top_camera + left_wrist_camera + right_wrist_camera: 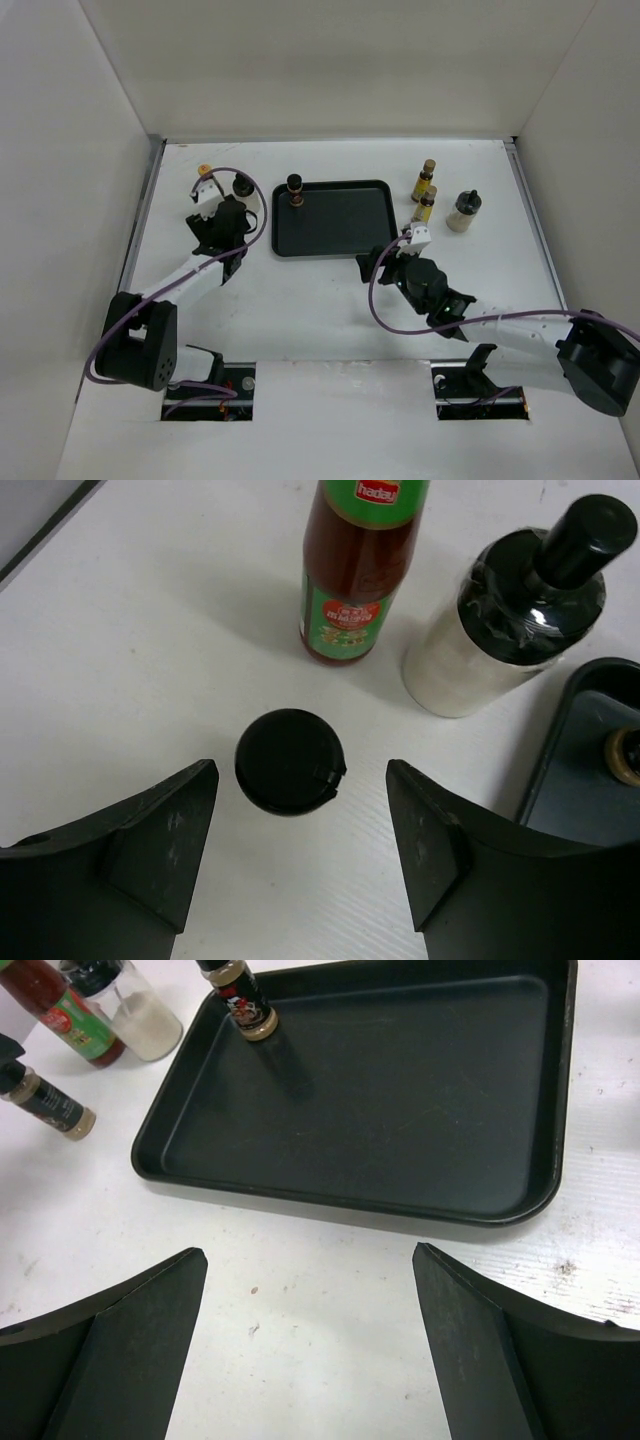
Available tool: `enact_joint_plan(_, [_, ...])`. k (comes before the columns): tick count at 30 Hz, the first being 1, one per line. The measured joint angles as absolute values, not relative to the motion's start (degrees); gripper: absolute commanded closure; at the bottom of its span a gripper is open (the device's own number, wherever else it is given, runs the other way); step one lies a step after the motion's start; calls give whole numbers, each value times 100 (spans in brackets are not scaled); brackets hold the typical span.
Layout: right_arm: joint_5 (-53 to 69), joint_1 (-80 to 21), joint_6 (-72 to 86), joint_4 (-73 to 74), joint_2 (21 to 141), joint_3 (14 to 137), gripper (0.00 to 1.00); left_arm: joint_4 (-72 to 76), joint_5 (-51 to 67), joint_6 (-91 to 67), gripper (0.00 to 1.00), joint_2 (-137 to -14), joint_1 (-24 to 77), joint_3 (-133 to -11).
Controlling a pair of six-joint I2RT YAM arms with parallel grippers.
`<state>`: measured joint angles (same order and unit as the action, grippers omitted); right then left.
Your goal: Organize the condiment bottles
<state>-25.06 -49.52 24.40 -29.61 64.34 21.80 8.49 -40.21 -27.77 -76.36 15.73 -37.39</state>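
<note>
Straddling short dark black-capped jar (pixel 290 761), L end effector (pixel 300 778) apart, untouching; R end effector (pixel 310 1255) apart, empty. Jar judged light, rigid, slick; sides to be gripped.

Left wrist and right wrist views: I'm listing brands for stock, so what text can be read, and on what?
"haday": white letters on a red patch at the neck of the red sauce bottle.
Green label lower on that bottle: too blurred to read.
Label on the dark jar in the tray: too small to read.
No text shows on the white bottle or the black-capped jar.
</note>
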Motion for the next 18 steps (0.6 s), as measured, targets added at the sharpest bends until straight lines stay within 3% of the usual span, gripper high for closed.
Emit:
enact_joint_plan(7, [-2504,-4952,2440,-2958,6578,2224,9,875,-4012,-2792,39,-7817,1330,-3881])
enact_joint_plan(15, [-2504,-4952,2440,-2958,6578,2226,9,888,-3767,-2816,66,-8335,1249,-4174])
enact_joint_plan(18, [-2504,-4952,2440,-2961,6576,2226,9,873,-3701,-2834,69,-8272,1243,-4167])
